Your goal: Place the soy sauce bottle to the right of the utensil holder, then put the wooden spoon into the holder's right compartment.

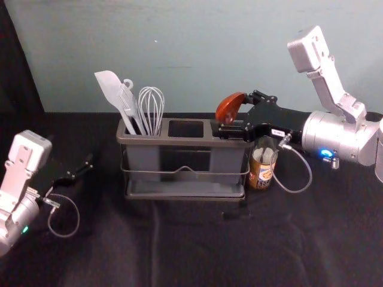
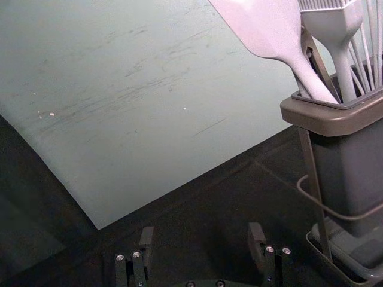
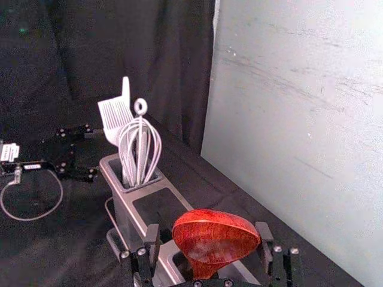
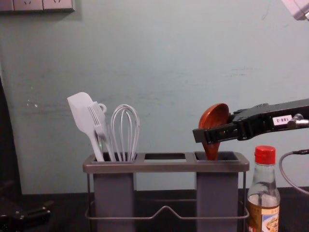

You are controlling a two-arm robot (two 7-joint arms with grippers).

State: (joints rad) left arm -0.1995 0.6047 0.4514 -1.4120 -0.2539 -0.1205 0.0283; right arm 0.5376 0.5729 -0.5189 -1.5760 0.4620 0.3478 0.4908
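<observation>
In the head view my right gripper is over the utensil holder's right end, open, with a finger on either side of the wooden spoon. The chest view shows the spoon bowl up, its lower end in the right compartment, and the right gripper around it. The right wrist view has the spoon's bowl between the spread fingers of my right gripper. The soy sauce bottle stands upright just right of the holder. My left gripper, open and empty, is parked left of the holder.
A white spatula, a brush and a whisk stand in the holder's left compartment. The middle compartment has nothing standing up from it. Behind the holder rises a pale wall. Dark cloth covers the table.
</observation>
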